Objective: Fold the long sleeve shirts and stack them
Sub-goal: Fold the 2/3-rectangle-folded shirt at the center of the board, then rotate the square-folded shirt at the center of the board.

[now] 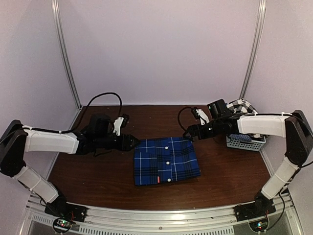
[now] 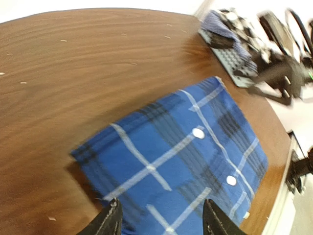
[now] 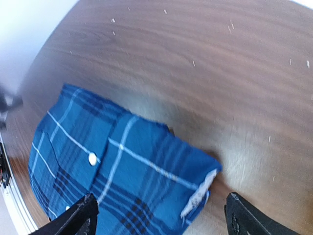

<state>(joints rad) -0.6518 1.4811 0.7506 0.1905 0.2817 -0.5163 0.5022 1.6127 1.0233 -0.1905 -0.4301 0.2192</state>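
Observation:
The royal-blue plaid shirt [image 1: 166, 160] lies folded into a rectangle on the brown table, white buttons up. My left gripper [image 1: 133, 142] is open and empty just off its far left corner; in the left wrist view the shirt [image 2: 181, 161] fills the space beyond the open gripper [image 2: 162, 218]. My right gripper [image 1: 188, 133] is open and empty above the far right corner; in the right wrist view the shirt [image 3: 122, 171] lies between the spread fingers of the gripper [image 3: 161, 220]. The black-and-white checked shirt [image 1: 242, 105] sits bunched in the basket at the right.
A small pale mesh basket [image 1: 246, 142] stands at the table's right edge, behind my right arm. Black cables [image 1: 105, 98] run along my arms. White walls with metal posts close in the back and sides. A metal rail runs along the front edge.

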